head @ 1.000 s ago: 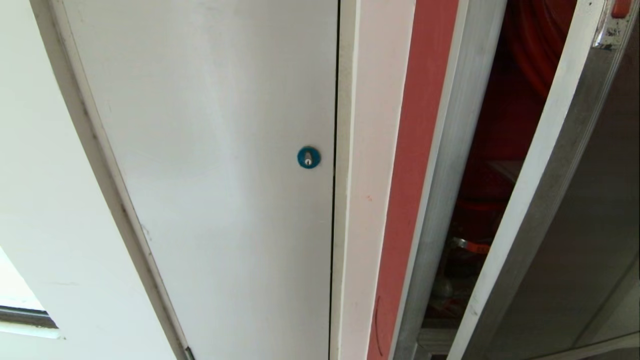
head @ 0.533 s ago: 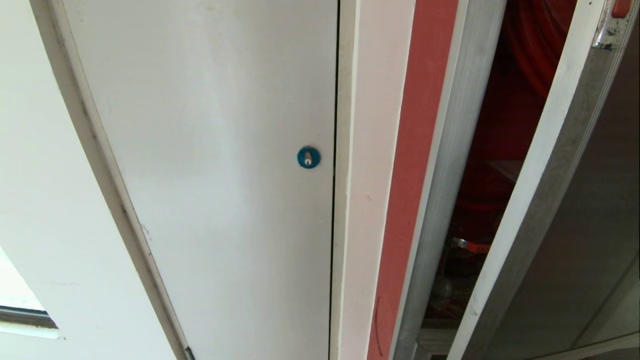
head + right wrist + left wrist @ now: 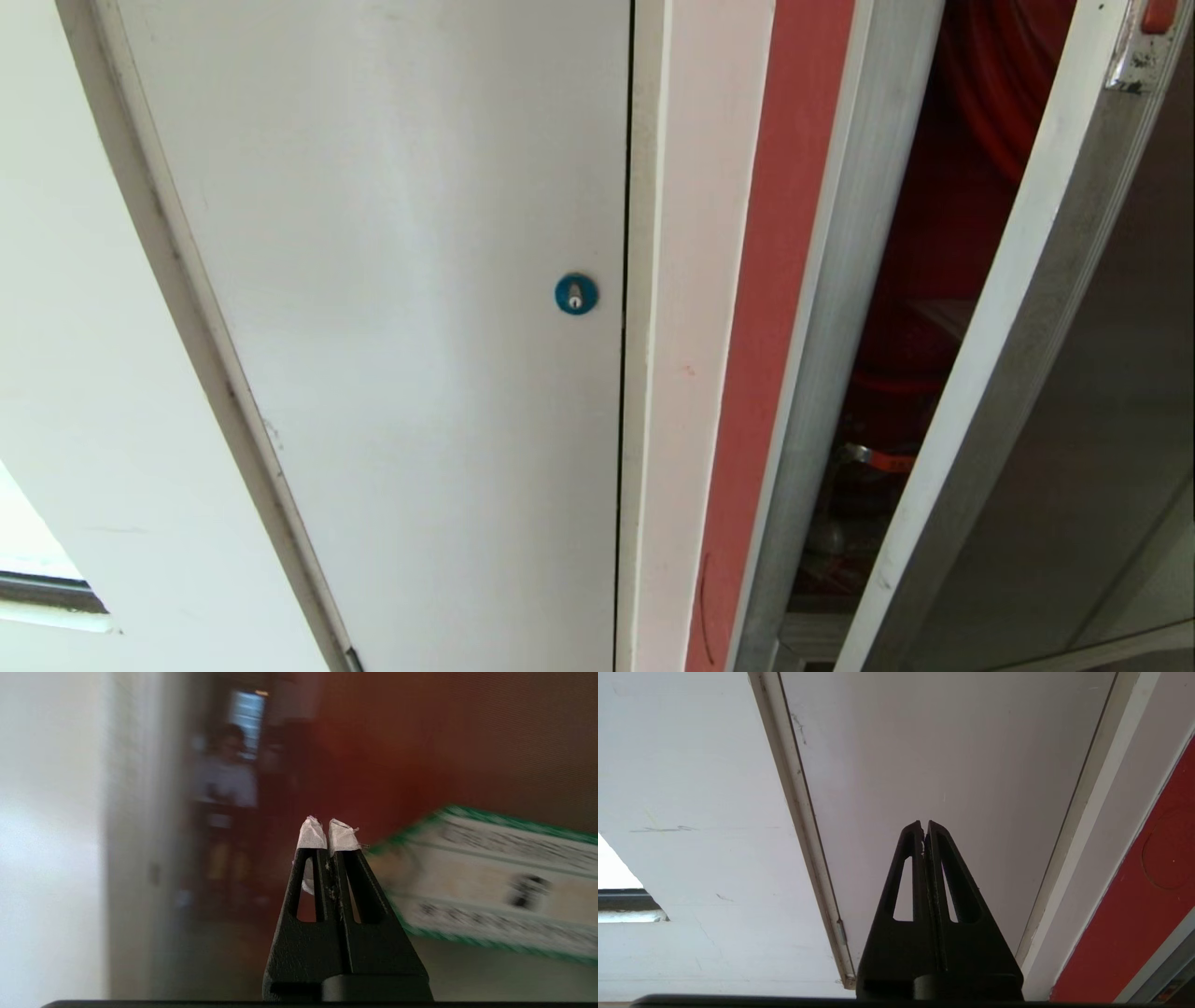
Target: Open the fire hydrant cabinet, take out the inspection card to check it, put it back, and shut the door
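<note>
The fire hydrant cabinet (image 3: pixel 840 280) shows its silver frame and red inside at the right of the head view. The door (image 3: pixel 1102 392), dark glass in a silver frame with a red latch (image 3: pixel 1160 13), stands ajar, leaving a narrow gap. Through the gap I see the red hose reel (image 3: pixel 999 84) and the valve (image 3: pixel 873 457). The inspection card is at the right of the right wrist view, blurred. My right gripper (image 3: pixel 329 828) is shut with nothing between its white-taped tips, in front of a dark reddish glass panel. My left gripper (image 3: pixel 923 823) is shut and idle, pointing at the white door.
A plain white door (image 3: pixel 392 280) with a round blue lock (image 3: pixel 576 294) fills the left of the head view. A green-edged label (image 3: pixel 495 882) is stuck on the dark panel beside the right gripper. A person's blurred reflection (image 3: pixel 226 779) shows in the glass.
</note>
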Robot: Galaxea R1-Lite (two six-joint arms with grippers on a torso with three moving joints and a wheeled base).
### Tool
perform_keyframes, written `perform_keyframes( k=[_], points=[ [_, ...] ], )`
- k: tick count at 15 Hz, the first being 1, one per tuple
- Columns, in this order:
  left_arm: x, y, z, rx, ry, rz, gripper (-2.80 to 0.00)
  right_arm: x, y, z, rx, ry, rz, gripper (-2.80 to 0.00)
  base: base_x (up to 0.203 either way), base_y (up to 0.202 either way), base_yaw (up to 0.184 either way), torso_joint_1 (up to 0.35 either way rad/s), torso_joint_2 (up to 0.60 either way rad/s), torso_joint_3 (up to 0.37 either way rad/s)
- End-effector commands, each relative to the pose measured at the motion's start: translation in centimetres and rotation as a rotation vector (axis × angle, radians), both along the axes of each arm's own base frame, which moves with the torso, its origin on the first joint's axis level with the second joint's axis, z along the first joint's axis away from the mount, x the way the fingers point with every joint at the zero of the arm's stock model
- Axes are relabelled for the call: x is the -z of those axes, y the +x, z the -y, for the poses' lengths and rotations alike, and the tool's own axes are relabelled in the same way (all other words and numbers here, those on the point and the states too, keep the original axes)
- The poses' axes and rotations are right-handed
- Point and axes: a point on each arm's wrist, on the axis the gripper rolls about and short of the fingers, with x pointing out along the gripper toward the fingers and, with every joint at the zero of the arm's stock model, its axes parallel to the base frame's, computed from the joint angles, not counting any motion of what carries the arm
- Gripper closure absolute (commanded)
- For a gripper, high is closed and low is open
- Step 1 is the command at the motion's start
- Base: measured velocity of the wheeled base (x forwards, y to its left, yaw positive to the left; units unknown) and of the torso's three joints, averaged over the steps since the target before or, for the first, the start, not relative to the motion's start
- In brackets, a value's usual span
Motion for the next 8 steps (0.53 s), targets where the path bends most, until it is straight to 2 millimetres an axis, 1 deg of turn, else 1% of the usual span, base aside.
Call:
perform_keyframes(
  k=[1, 4, 7, 8],
  points=[
    [0.0, 0.0, 0.0, 0.000, 0.000, -0.001, 0.00, 0.8, -1.6, 0.3, 0.108, -0.013, 0.037, 0.00, 0.000, 0.000, 0.000, 0.000, 0.00, 0.000],
    [0.0, 0.0, 0.0, 0.000, 0.000, -0.002, 0.00, 1.7, -3.8, 0.3, 0.247, -0.021, 0.063, 0.00, 0.000, 0.000, 0.000, 0.000, 0.00, 0.000],
    [0.0, 0.0, 0.0, 0.000, 0.000, -0.001, 0.00, 3.5, -6.6, 0.0, 0.267, -0.032, 0.063, 0.00, 0.000, 0.000, 0.000, 0.000, 0.00, 0.000],
    [0.0, 0.0, 0.0, 0.000, 0.000, 0.000, 0.00, 4.2, -6.9, -0.1, 0.259, -0.017, 0.026, 0.00, 0.000, 0.000, 0.000, 0.000, 0.00, 0.000]
  ],
)
